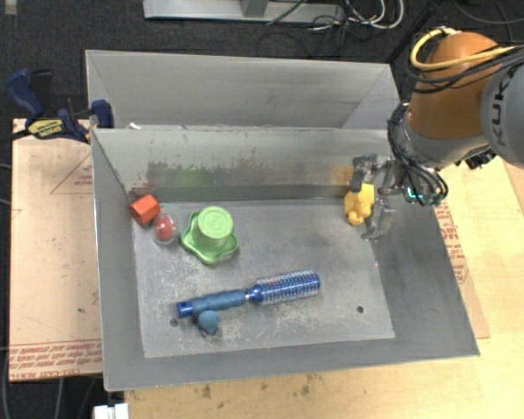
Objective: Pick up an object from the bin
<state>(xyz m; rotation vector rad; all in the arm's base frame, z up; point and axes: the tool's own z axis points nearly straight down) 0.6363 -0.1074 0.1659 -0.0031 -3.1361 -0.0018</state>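
Beside the pincer, its state unclear, is one yellow toy; leftward, one green cup, one blue brush.

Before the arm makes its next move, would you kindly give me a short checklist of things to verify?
1. The gripper is over the right end of the bin: ok.
2. The yellow object is close beside the gripper: ok.
3. The yellow object is held: cannot tell.
4. The blue hairbrush, green cup and orange block lie well away from the gripper: ok.
5. There is a gap between the gripper and the bin wall: cannot tell.
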